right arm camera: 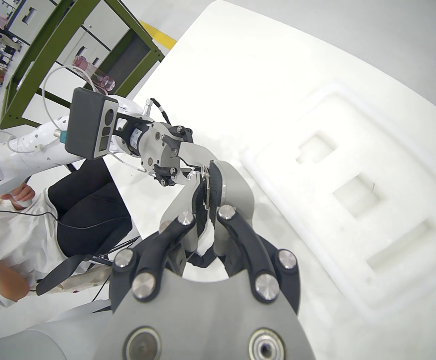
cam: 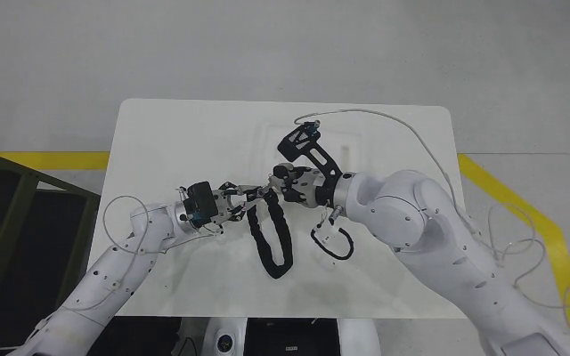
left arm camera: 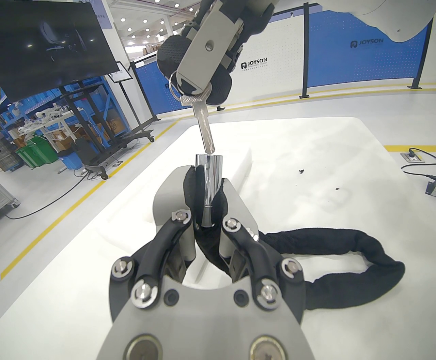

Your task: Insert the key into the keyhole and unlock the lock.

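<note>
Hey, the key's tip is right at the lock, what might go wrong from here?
1. The key in the right gripper points at the lock cylinder at a tilt, so pushing may jam it or skid its tip off the rim.
2. The left gripper pinches the smooth cylinder between soft pads; pushing or turning might make it slip.

The blue partition panels (left arm camera: 316, 51), standing in the room far beyond the bench (left arm camera: 306, 143), carry the only legible print. It is a short brand word in black capitals with a small logo before it (left arm camera: 254, 63), and the same mark is printed again on a neighbouring panel (left arm camera: 367, 43). A slanted sign board (left arm camera: 120, 72) on a stand on the floor by the panels and a pale hanging banner (left arm camera: 99, 13) up near the ceiling both bear lines of print too small to read.
</note>
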You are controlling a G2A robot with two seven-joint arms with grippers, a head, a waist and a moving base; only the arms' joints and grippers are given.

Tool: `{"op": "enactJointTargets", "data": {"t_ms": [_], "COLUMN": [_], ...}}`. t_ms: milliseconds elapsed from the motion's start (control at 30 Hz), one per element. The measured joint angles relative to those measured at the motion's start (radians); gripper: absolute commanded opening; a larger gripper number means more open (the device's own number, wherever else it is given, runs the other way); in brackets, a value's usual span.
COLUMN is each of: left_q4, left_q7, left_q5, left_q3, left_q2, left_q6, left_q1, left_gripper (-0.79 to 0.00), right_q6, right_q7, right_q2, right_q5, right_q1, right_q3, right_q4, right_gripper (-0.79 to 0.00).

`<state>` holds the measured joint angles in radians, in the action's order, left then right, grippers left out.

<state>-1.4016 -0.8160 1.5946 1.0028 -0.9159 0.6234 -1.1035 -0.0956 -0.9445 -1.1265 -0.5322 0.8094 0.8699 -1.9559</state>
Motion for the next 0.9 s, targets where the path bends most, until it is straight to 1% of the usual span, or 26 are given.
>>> {"op": "enactJointTargets", "data": {"t_ms": [900], "left_q4": [0.003], "left_q7": [0.009], "left_q5": [-0.01], "left_q3": [0.022], "left_q2": [-0.012], "left_q6": [-0.002], "left_q1": [-0.012], "left_gripper": [-0.785], "right_q6": [-0.002], "right_q7": [0.008], "right_q2": [-0.023], "right_q5": [-0.027], "right_q1": [0.002], "right_q3": [-0.01], "right_q4": [0.018], "right_gripper": [-0.785]}}
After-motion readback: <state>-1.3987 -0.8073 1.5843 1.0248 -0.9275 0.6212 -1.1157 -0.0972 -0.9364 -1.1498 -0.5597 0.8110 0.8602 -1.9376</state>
